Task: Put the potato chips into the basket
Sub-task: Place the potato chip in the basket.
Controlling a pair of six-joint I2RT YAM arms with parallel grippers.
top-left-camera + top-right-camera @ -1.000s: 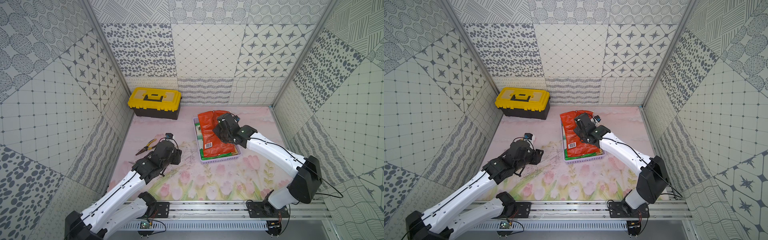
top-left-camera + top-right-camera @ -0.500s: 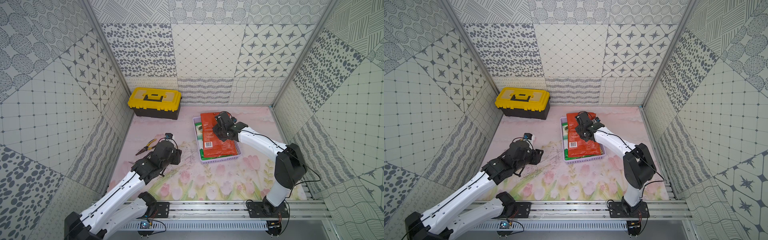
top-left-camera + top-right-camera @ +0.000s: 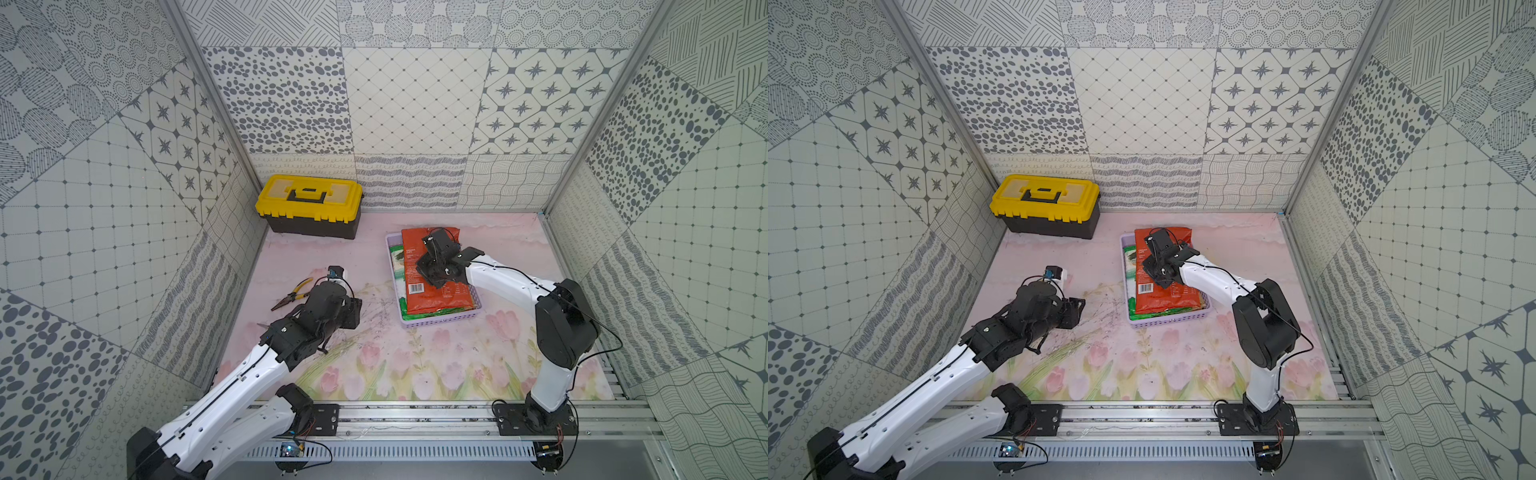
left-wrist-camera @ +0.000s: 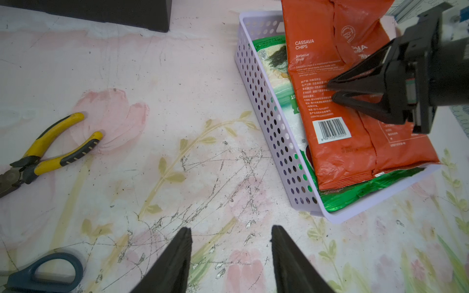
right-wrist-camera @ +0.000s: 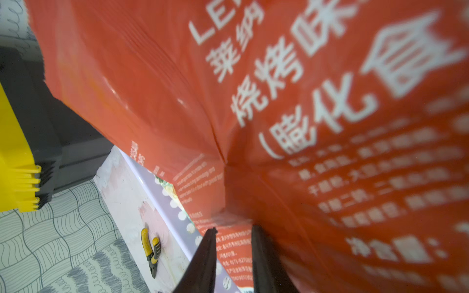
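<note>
The orange-red bag of potato chips [image 3: 436, 291] [image 3: 1163, 299] [image 4: 342, 142] [image 5: 253, 101] lies flat on top of the lavender basket [image 3: 440, 323] [image 3: 1167, 322] [image 4: 269, 114] [image 5: 162, 192]. Under it are a green-white bag [image 4: 276, 58] and a dark green bag [image 4: 368, 187]. My right gripper [image 3: 420, 269] [image 3: 1147, 268] [image 4: 331, 91] [image 5: 234, 228] hovers just over the orange-red bag, open by a narrow gap with nothing between its fingers. My left gripper [image 3: 352, 308] [image 3: 1075, 309] [image 4: 231, 233] stands open over the bare mat, left of the basket.
A yellow-lidded black toolbox [image 3: 309, 205] [image 3: 1044, 205] stands at the back left. Yellow-handled pliers [image 3: 291, 295] [image 4: 50, 144] [image 5: 151, 251] lie left of my left gripper. A blue-grey scissors handle [image 4: 43, 274] lies near it. Patterned walls close in three sides.
The orange-red bag, held raised and tilted before, now lies flat on the basket. My right gripper has opened and let it go, and that arm's elbow has folded back. The left arm is still.
</note>
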